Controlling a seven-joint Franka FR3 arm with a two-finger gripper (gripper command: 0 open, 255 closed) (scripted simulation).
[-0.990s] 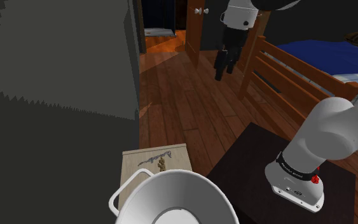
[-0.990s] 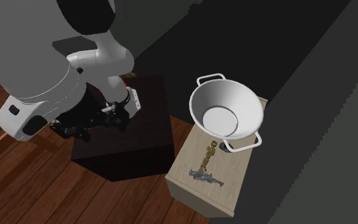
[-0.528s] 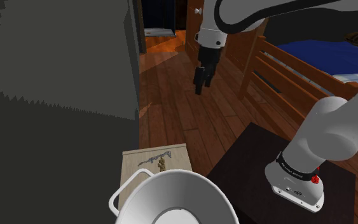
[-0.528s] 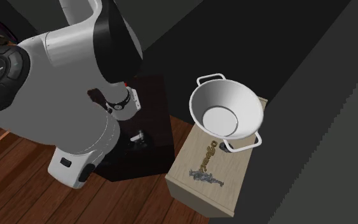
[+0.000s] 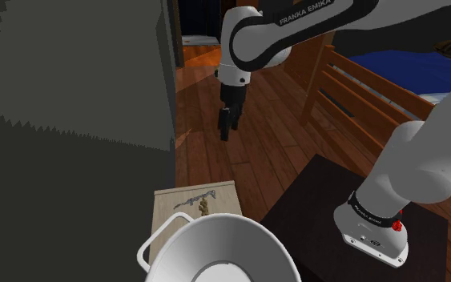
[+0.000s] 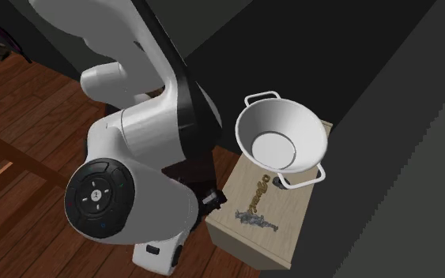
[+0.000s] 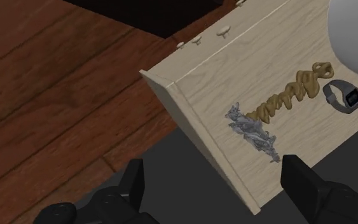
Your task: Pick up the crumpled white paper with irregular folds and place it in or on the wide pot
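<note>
The crumpled paper (image 7: 254,132) is a thin grey wad lying on a light wooden cabinet (image 7: 234,70); it also shows as the paper (image 5: 193,199) and the paper (image 6: 258,221). The wide white pot (image 5: 207,240) with loop handles stands on the same cabinet top, a little apart from the paper; the pot (image 6: 252,126) is empty. My gripper (image 5: 226,128) hangs well above the floor, beyond the cabinet and away from the paper. In the wrist view the gripper (image 7: 217,184) is open, its fingers wide apart with nothing between them.
A tan twisted object (image 7: 292,95) and a small grey watch (image 7: 343,97) lie between paper and pot. The dark stand (image 5: 320,200) sits beside the cabinet. A wooden bed frame (image 5: 368,88) with a blue mattress is at the shoulder view's right, a dark wall (image 5: 71,96) at its left.
The arm has swung toward the shoulder view's left and downward, carrying the gripper from near the door toward the cabinet. The fingers stayed open. Paper and pot have not moved.
</note>
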